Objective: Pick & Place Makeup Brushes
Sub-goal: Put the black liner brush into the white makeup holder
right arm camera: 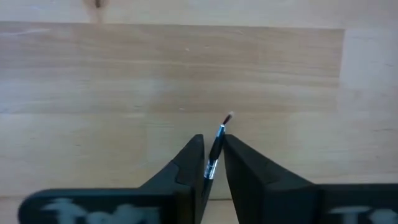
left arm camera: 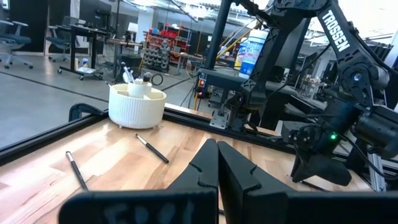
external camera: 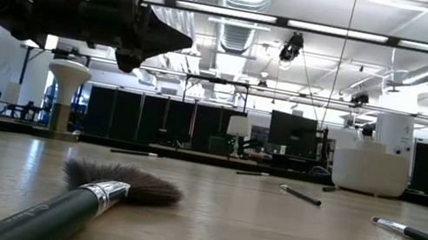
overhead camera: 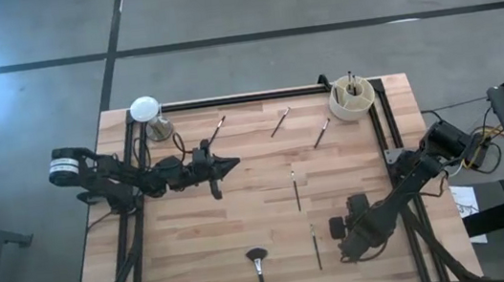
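Several thin makeup brushes lie flat on the wooden table: three near the far edge (overhead camera: 215,131) (overhead camera: 279,121) (overhead camera: 321,132), one mid-table (overhead camera: 296,190), one near the front (overhead camera: 316,246). A wide fluffy brush (overhead camera: 258,265) lies at the near edge. My right gripper (right arm camera: 212,149) points down at the front right (overhead camera: 342,233), closing on a thin brush (right arm camera: 217,144) that its body hides in the high view. My left gripper (overhead camera: 234,164) hovers shut and level above the table's left half, holding nothing. My right gripper is closing its two fingers on the thin brush at the silvery ferrule (right arm camera: 214,163). The fingers come from above, pointing down. The small tip (right arm camera: 229,117) sticks out past the fingertips over the wood. The fingers hide the handle, and I cannot tell whether the brush is clear of the table.
A white ribbed cup (overhead camera: 351,100) with brushes standing in it sits at the far right corner. A white round-topped stand (overhead camera: 145,111) is at the far left. Black rails (overhead camera: 247,97) frame the table's far edge and sides. Bare wood lies between the scattered brushes.
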